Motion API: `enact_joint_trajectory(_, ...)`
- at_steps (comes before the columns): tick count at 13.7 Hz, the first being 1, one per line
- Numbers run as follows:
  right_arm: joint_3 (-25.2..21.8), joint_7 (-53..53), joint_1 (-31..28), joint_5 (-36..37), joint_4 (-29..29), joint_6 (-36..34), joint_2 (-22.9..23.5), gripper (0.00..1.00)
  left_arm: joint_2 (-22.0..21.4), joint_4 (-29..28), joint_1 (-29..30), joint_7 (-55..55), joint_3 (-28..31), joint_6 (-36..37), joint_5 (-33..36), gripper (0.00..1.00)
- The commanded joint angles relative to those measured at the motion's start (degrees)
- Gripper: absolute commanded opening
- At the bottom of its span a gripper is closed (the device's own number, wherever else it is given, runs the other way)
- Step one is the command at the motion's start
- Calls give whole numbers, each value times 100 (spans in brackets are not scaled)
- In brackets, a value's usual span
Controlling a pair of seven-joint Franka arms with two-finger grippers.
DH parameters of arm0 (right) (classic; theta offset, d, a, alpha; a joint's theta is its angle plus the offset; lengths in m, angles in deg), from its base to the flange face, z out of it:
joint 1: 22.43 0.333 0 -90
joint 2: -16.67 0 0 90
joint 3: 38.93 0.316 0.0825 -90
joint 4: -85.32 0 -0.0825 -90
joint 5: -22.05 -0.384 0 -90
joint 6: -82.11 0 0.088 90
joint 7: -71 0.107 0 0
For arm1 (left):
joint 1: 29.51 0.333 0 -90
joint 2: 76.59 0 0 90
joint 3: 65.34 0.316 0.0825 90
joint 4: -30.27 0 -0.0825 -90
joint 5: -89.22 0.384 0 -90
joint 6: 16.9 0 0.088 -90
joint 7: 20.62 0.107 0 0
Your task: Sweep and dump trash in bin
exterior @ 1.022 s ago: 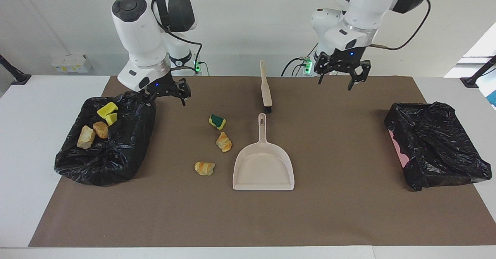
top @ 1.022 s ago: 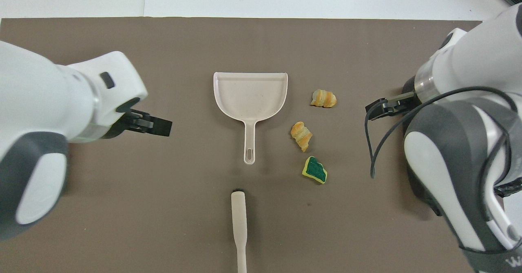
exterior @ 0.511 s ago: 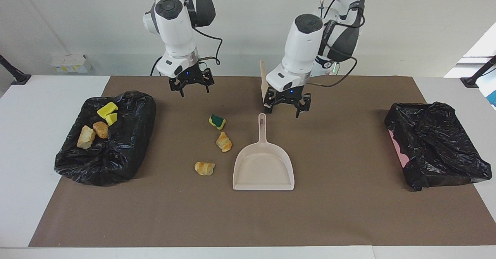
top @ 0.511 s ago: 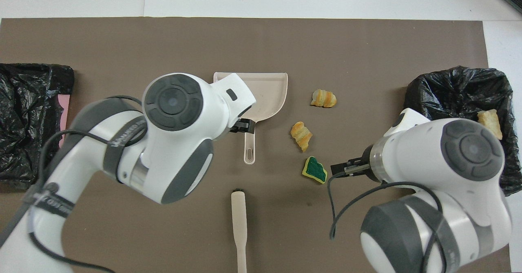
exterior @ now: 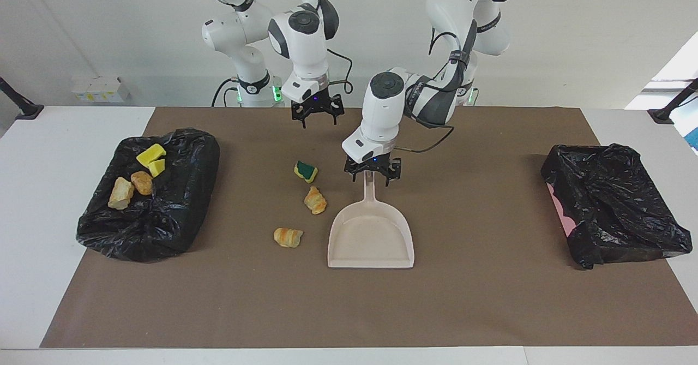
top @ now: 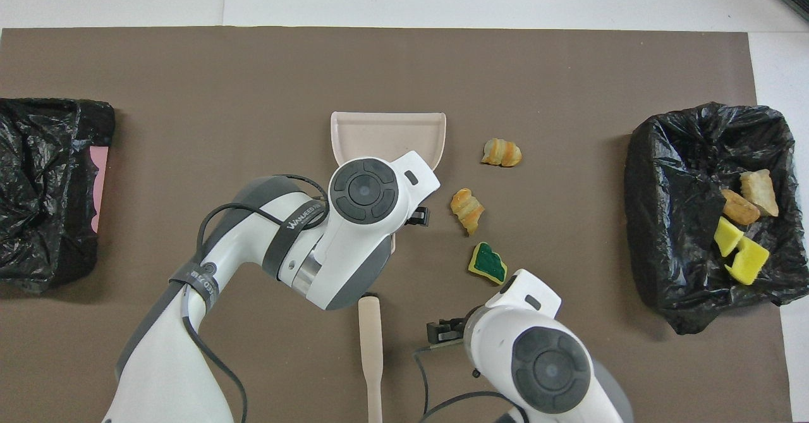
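While trash point(exterior: 306, 171) lies loose, beside left gripper point(exterior: 373, 174)

Brown mat point(exterior: 491, 299) on white table point(exterior: 32, 190); small white boxes point(exterior: 101, 88) by wall.

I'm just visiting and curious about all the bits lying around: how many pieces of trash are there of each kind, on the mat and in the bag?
Plain yellow sponge pieces: 2, in the bin bag
Green-topped sponge: 1, on the mat
Croissants: 2, on the mat
Bread-like lumps: 2, in the bin bag
Total: 7
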Motion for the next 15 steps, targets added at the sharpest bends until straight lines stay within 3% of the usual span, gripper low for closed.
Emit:
enact_joint_trajectory(1,-24,1025,766,-96,14,699,526,100,-249,-469,-235,-193,92,-163,60,97)
enact_joint_trajectory(3,-24,1439,1302,-88,-179,1087,965,100,-267,-513,-245,-202,92,-154,52,89)
enact_joint_trajectory(5,-24,1941,1681,35,-408,1133,1283,92,-267,-514,-245,-194,92,-163,52,77)
enact_joint_trajectory(11,-15,2136,2077,44,-330,1045,1293,80,-267,-487,-201,-132,110,-49,95,16)
enact_joint_trajectory(14,-15,2136,2131,36,-321,694,1223,66,-310,-435,-113,182,153,-49,227,0)
enact_joint_trajectory(15,-6,2119,2192,36,-321,632,1205,63,-398,-435,-87,532,171,-5,245,0)
